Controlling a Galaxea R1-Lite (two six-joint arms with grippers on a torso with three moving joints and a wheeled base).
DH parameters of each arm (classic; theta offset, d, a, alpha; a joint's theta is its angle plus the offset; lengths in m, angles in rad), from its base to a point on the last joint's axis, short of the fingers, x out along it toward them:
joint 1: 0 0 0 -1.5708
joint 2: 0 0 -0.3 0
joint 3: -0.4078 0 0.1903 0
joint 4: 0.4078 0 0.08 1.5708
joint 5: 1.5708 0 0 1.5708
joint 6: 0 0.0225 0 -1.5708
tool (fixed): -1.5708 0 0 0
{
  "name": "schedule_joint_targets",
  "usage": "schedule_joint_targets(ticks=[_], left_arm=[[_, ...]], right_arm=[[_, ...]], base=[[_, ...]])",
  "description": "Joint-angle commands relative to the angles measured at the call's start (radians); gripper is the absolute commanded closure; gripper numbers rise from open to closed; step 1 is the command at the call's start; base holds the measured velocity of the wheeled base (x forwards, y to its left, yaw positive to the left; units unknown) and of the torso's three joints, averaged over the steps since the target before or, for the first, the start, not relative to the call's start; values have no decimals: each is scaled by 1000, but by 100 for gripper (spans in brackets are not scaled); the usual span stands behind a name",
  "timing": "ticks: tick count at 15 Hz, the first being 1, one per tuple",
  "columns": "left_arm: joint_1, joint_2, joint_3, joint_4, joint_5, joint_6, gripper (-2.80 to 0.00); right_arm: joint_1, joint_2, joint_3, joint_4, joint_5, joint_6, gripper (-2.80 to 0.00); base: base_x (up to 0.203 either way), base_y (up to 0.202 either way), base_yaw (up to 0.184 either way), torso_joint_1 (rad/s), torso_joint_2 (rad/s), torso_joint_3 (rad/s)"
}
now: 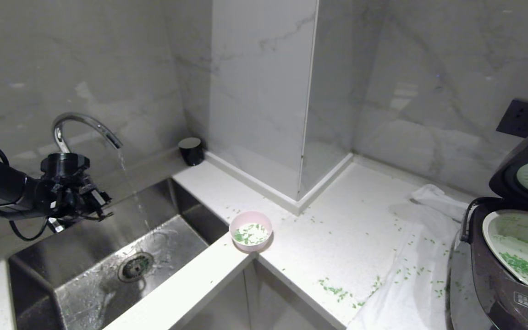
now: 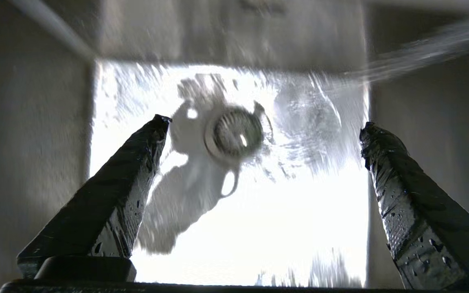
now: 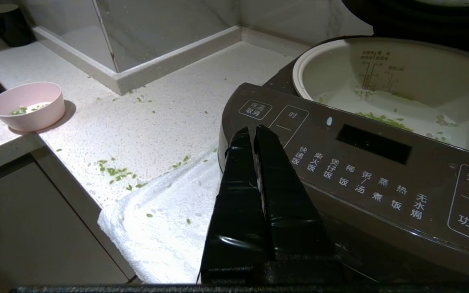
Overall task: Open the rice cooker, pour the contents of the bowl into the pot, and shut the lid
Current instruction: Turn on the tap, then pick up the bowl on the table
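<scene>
Well right of the left claw [image 1: 101,207], the bowl [image 1: 250,231].

The rice cooker [image 1: 504,270] and its raised lid [image 1: 527,172] are cut off by the head view's edge; the sink drain [image 2: 234,134] is blurred.

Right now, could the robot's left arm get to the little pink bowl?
Probably yes. The left gripper hangs open and empty over the sink, and the pink bowl stands at the counter's edge beside it, with only the tap's running water in between.
</scene>
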Motion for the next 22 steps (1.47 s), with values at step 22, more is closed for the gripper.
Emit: schedule_joint_targets(ticks=[22], left_arm=[[-729, 104, -183, 136, -104, 80, -280]], right_arm=[[0, 0, 0, -1, -1, 1, 0]], base=[[0, 0, 0, 0, 0, 0]])
